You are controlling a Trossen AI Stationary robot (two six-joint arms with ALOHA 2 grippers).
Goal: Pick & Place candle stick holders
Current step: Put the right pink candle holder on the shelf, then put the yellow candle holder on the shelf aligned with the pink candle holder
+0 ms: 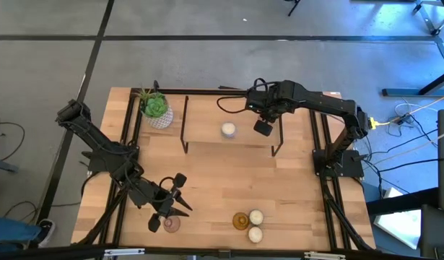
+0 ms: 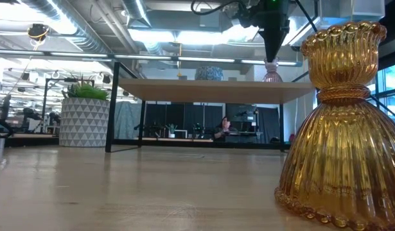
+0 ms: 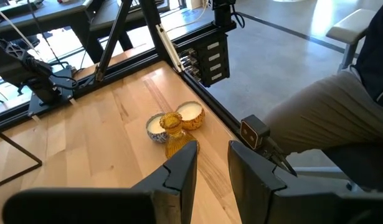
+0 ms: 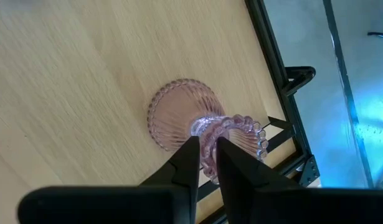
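Wooden shelf (image 1: 229, 115), right pincer (image 4: 203, 163) (narrow) pinching pink holder (image 4: 185, 121), left pincer (image 3: 211, 171) empty, slightly parted

The counter (image 1: 229, 173) is seen in pale, light-brown wood with fine grain lines. A ribbed amber-gold glass candle stick holder (image 2: 342, 135) with a beaded base rim is shown at the right of the low view. A ribbed pale pink holder (image 4: 185, 121) with a beaded rim is shown in the right wrist view, between the black fingers of the right tool (image 4: 203, 155). Two patterned round holders with cream-white wax are seen beside the amber one in the left wrist view. A green plant (image 1: 155, 107) is set in a white pot (image 2: 85, 122) patterned with grey triangles. The frame bars (image 1: 184, 126) are black.
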